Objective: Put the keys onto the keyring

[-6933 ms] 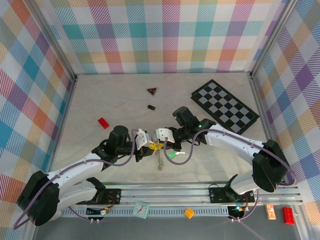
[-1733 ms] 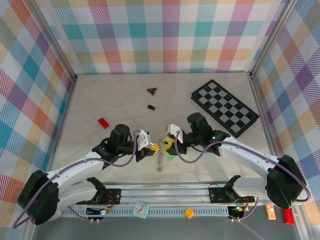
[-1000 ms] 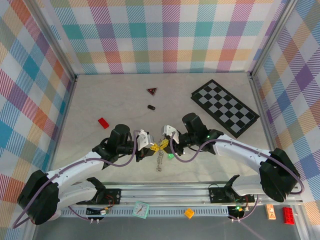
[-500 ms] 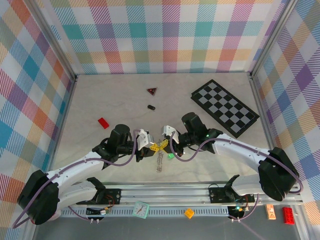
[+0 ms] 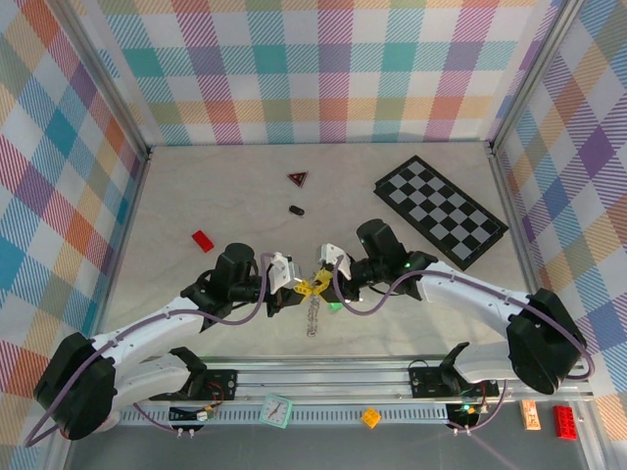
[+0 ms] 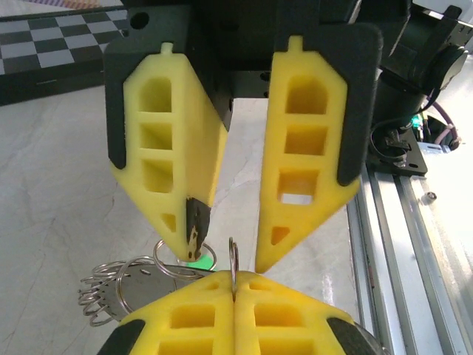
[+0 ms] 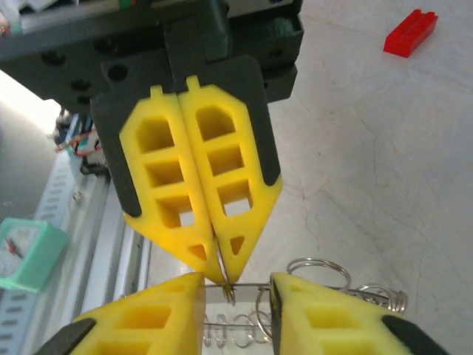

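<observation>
The right gripper [image 7: 236,285], pinched shut a moment earlier, is now seen with its jaws parted to a middling width, and nothing is held between them. The left gripper [image 6: 235,281] is kept tightly closed on the thin keyring [image 6: 233,259], which is gripped edge-on at its fingertips. The two grippers are met tip to tip at the middle of the table [image 5: 196,196], towards its near edge. The ring is thus carried by the left gripper alone. It is judged that the right gripper's hold has just been let go, either after a threading attempt or for a fresh grasp; whether a key was added cannot be told.

Metal rings [image 5: 313,315] are seen as a silvery bunch trailing from the keyring towards the near edge. They are too small to be counted.

Two grippers and one keyring are counted. On the table lie one dark red triangle [image 5: 298,178], one black oval piece [image 5: 296,210], one chequered board [image 5: 441,211], one red brick [image 5: 203,241] and one small green piece [image 5: 335,305]. By the near rail lie one teal clock [image 5: 276,410], one orange brick [image 5: 371,417] and a second red brick [image 5: 565,421].
</observation>
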You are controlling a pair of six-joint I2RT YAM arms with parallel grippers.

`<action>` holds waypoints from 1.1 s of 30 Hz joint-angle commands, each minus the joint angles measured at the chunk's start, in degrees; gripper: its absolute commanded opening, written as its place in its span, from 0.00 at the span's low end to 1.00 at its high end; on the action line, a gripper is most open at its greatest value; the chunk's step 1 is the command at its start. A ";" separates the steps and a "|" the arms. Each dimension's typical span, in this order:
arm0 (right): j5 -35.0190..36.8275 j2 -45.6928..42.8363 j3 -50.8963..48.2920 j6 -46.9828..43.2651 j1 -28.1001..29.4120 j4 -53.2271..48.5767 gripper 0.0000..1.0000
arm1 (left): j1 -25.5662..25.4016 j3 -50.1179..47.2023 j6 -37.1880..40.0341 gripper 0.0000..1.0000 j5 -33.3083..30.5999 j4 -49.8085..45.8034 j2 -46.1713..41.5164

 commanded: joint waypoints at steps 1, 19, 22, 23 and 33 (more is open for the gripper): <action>1.10 -5.75 -2.25 4.53 -0.95 3.15 0.38 | -0.71 0.68 0.93 0.00 0.62 3.10 -0.18; 24.10 7.93 3.10 42.61 -1.40 -22.27 0.39 | -0.76 2.70 2.81 0.00 -1.91 -2.52 0.51; 24.62 12.28 5.56 41.29 -1.42 -22.98 0.39 | -0.76 2.62 2.94 0.00 -2.39 -2.75 0.04; 25.32 13.60 6.51 40.73 -1.39 -23.43 0.39 | -0.75 2.53 2.99 0.00 -2.54 -2.93 -0.06; 25.80 22.18 11.51 39.46 -1.10 -21.97 0.39 | -0.76 2.54 3.16 0.00 -3.40 -4.01 -0.59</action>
